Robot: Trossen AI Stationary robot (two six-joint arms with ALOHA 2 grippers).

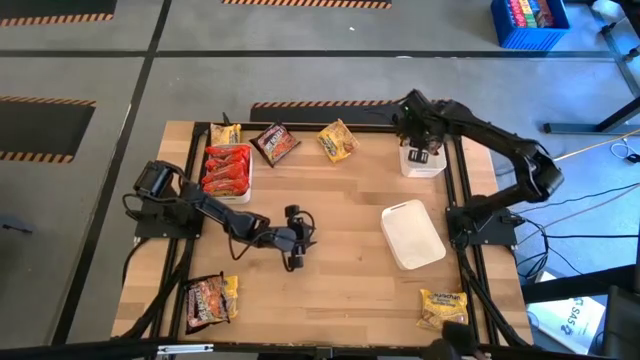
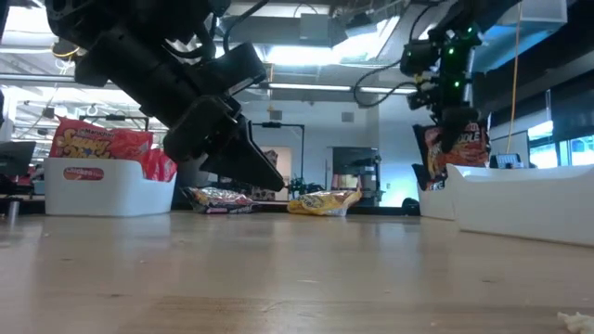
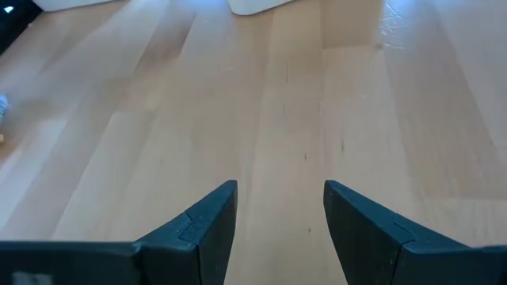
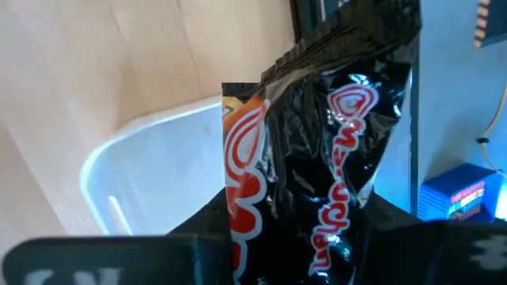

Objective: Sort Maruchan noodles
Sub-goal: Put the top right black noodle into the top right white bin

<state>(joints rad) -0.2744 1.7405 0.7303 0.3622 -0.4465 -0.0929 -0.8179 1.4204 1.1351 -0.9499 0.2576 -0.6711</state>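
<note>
My right gripper [image 4: 301, 237] is at the table's far right, shut on a dark brown-black noodle packet [image 4: 333, 150] that hangs over a white tray [image 1: 424, 167]. My left gripper [image 3: 280, 198] stands open over bare wood near the table's middle [image 1: 298, 238], nothing between its fingers. A white tray at the far left [image 1: 243, 185] holds red-orange packets [image 1: 226, 168]. Loose packets lie flat along the far edge: a yellow one [image 1: 225, 133], a dark one [image 1: 275, 143] and another yellow one [image 1: 338, 140]. More lie at the near left [image 1: 210, 300] and near right [image 1: 442, 305]. My right gripper pinches one end of the dark packet [image 4: 295, 212] between its two fingers, coming from above and slanting down. The packet hangs below the fingers [image 2: 445, 153], lifted clear, with its crimped free end [image 4: 348, 36] lowest, above the white tray [image 4: 150, 170].
A second white tray [image 1: 412, 235] lies skewed on the right half of the table, nothing in it. Black frame rails [image 1: 462, 180] run along the table's sides. Bare wood lies in the middle and near the front edge.
</note>
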